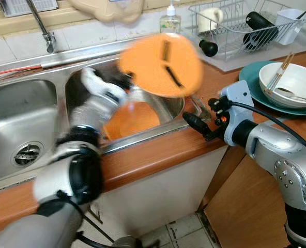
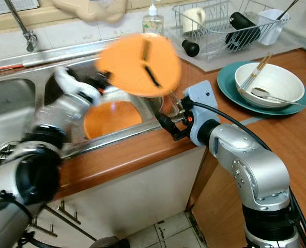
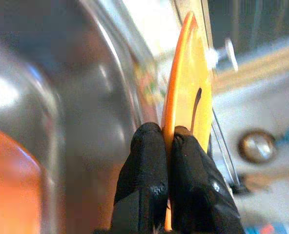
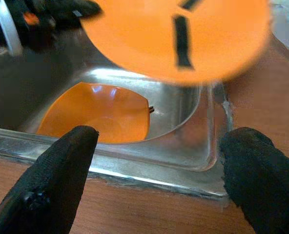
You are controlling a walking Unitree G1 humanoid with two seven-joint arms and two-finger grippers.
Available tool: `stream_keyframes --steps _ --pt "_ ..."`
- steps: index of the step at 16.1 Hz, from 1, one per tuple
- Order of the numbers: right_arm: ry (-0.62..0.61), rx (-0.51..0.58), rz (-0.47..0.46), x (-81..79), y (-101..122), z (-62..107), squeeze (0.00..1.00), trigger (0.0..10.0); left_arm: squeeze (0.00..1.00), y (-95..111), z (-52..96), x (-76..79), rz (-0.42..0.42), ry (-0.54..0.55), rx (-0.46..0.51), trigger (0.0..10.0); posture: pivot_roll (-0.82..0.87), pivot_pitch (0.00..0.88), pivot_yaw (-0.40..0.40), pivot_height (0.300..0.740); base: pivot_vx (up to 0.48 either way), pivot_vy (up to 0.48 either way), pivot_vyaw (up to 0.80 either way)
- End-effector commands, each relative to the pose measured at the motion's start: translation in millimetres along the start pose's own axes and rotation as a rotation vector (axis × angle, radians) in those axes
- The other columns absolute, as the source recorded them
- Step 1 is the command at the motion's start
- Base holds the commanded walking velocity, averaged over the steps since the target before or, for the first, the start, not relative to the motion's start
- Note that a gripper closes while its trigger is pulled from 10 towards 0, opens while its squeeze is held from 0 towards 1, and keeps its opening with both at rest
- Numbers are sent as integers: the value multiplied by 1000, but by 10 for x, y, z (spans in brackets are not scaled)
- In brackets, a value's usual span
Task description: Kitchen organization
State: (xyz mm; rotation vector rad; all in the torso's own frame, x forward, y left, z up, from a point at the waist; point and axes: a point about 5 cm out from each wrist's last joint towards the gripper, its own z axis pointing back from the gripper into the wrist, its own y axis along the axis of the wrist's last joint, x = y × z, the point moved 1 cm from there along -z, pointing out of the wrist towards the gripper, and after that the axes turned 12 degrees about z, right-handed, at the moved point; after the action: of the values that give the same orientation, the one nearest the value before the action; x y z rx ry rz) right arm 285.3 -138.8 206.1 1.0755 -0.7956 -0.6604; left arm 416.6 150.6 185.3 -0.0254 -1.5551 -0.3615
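Looking through the left eye, we see our left gripper holding the orange plate by its rim, raised over the sink, the dish rack beyond to the right. From the left wrist, our fingers pinch the plate edge-on. From the right wrist, our right gripper waits spread wide at the counter edge, a second orange dish lying in the basin ahead.

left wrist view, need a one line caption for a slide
Left gripper pinching the rim of an orange plate edge-on above the steel sink.
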Motion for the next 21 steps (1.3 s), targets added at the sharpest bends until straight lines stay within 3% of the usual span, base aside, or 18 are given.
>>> stream_keyframes --steps 1,2,5,15,16,17,18,19,20,21 --pt "14 22 19 -27 58 -14 0 10000 0 147 38 19 -19 1 57 0 -73 0 93 740 0 0 0" --pt "25 16 27 -46 51 -28 0 10000 0 297 108 -56 -68 47 105 0 -69 0 88 740 0 0 0" --pt "38 10 35 -59 43 -48 0 10000 0 415 190 -147 -60 101 152 0 -62 0 78 740 0 0 0" --pt "57 -21 76 -89 3 -87 0 10000 0 145 218 -477 -251 319 60 0 -67 0 84 740 0 0 0" --pt "55 -21 76 -90 3 -87 0 10000 0 118 211 -489 -267 326 48 706 -68 0 86 740 0 0 0" --pt "53 -21 76 -90 3 -88 0 10000 0 106 207 -493 -272 328 43 3647 -68 0 86 740 0 0 0" --pt "51 -22 75 -91 -2 -87 0 10000 0 79 206 -513 -276 341 30 5647 -69 0 89 740 0 0 0" --pt "50 -22 74 -92 -4 -86 0 10000 0 68 207 -527 -280 352 25 10000 -69 0 89 740 0 0 0" --pt "47 -23 74 -92 -9 -86 0 10000 118 57 211 -555 -279 375 21 10000 -70 0 91 740 0 0 0" --pt "44 -24 73 -89 -12 -85 0 10000 1000 58 212 -565 -278 382 21 10000 -70 0 91 740 0 0 0"
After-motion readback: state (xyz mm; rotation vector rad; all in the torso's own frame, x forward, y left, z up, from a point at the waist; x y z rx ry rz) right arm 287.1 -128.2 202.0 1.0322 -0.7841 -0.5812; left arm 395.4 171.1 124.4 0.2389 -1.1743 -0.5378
